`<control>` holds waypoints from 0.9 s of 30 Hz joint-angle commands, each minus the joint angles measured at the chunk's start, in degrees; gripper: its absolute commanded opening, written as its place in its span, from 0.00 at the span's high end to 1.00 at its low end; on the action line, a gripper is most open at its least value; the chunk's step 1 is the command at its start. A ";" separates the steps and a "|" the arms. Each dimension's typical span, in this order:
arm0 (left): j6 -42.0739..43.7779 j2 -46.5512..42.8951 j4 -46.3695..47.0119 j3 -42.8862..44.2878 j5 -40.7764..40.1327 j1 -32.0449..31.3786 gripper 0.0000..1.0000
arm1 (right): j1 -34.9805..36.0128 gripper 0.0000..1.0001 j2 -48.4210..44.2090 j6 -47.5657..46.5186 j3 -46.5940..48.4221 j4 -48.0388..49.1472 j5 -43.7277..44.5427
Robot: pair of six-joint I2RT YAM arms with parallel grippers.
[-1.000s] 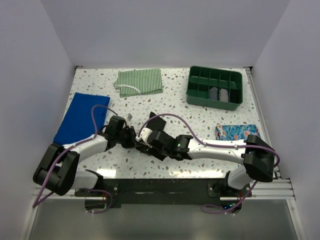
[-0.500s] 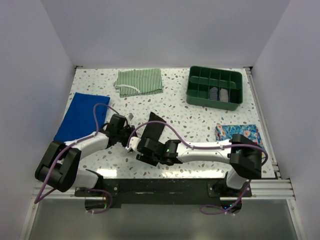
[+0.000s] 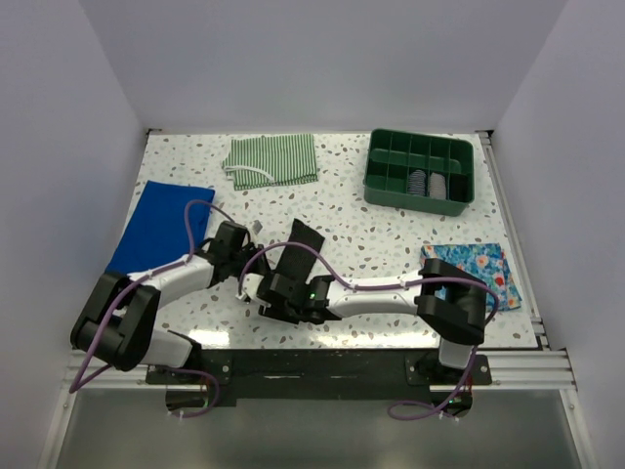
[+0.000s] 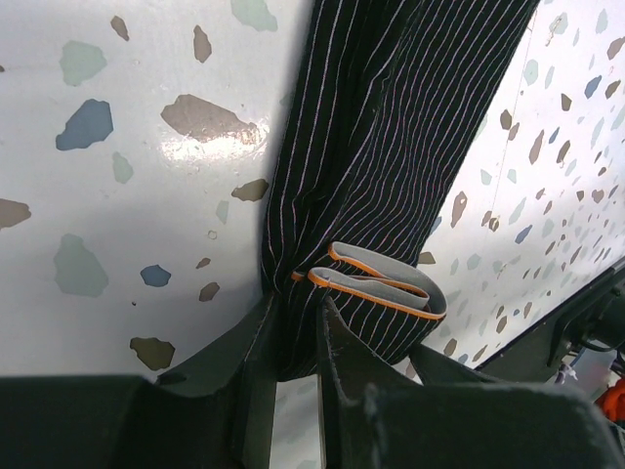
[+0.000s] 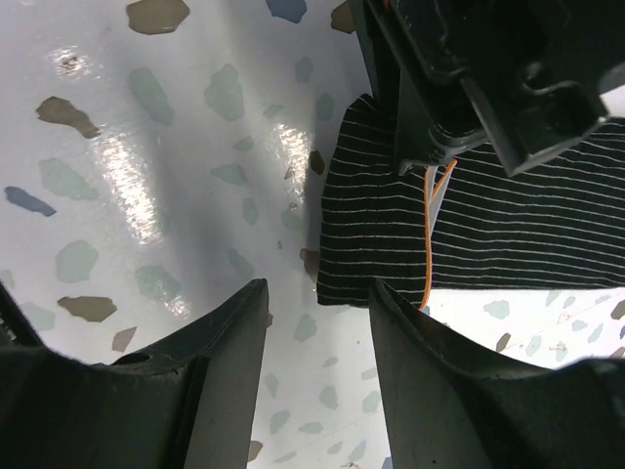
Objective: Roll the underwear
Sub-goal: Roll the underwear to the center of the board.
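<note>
Your tabletop (image 3: 391, 244) holds the underwear (image 3: 305, 237) near its front edge, about midway across.
Your left hand (image 4: 296, 327) pinches its pinstriped fabric beside the curled waistband (image 4: 376, 288) — your right hand (image 5: 314, 293) hangs spread and empty, just off its corner.

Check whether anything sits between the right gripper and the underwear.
Nothing visible does. The right gripper stands open right at a corner of the underwear, with only bare table around it. The left gripper, shut on the fabric beside the waistband, crowds that same end.
</note>
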 commanded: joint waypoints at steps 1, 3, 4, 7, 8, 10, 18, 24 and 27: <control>3.31 2.30 -4.78 -0.72 -3.75 -0.20 1.00 | 0.21 0.51 2.37 -1.53 0.56 3.61 4.16; 3.31 2.04 -4.78 -1.07 -3.66 -0.20 1.00 | 0.12 0.51 3.17 -1.53 -0.14 5.19 5.13; 3.31 2.04 -4.61 -1.16 -3.49 -0.20 1.00 | 0.12 0.51 3.87 -1.62 -0.67 5.71 5.56; 3.66 2.30 -4.61 -1.16 -3.22 -0.20 1.00 | -0.06 0.51 5.01 -1.97 -0.85 6.07 6.97; 3.66 2.30 -4.52 -1.16 -3.22 -0.20 1.00 | -0.14 0.51 5.54 -2.06 -1.11 6.94 7.41; 3.66 2.30 -4.52 -1.42 -3.04 -0.20 1.00 | -0.76 0.51 5.81 -2.15 -1.55 6.95 7.68; 3.84 2.56 -4.08 -1.60 -2.69 -0.20 1.00 | -2.17 0.57 4.93 -2.59 -5.15 7.74 8.12; 3.84 2.74 -3.82 -1.60 -2.34 -0.20 1.00 | -2.34 0.69 5.90 -2.76 -5.94 7.48 6.45; 3.84 2.92 -3.90 -1.34 -2.34 -0.11 1.00 | -2.34 0.73 6.07 -2.85 -5.77 7.48 5.05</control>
